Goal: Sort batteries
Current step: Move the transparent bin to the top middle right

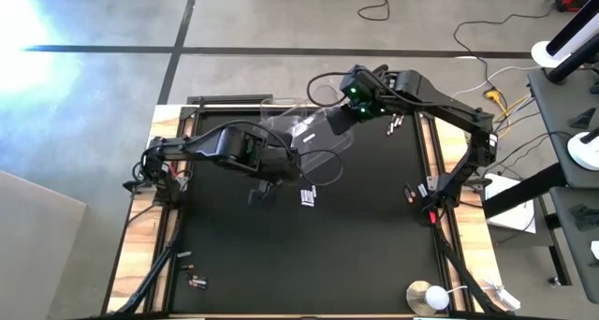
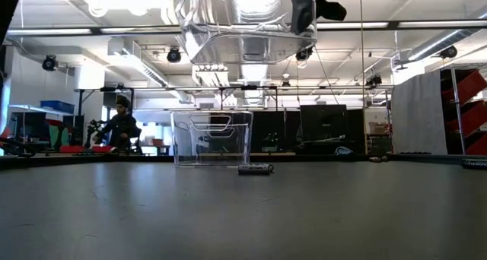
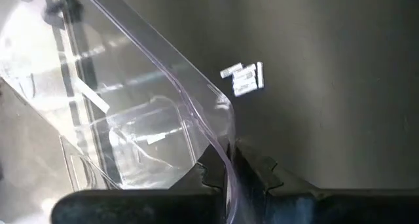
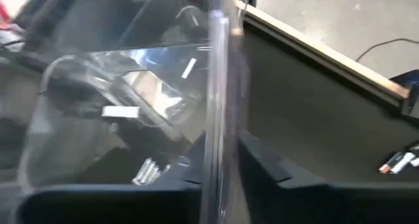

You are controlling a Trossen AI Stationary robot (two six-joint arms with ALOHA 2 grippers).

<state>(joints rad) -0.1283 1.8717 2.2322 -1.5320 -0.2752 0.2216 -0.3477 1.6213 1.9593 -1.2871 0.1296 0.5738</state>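
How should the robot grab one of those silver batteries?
The silver batteries lie flat on the table in a tight bunch. It is probably best to come straight down from above and pinch one at the bunch's edge around the middle of its round body, fingers across the short way, so its neighbours don't get in the way.

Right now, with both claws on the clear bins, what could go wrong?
1. The right claw pinches only the thin wall of a raised clear bin; it may slip or tilt.
2. The left claw also grips a bin rim; the two bins overlap in the high view and might collide.
3. Silver batteries lie loose on the table nearby; a falling bin could scatter them.
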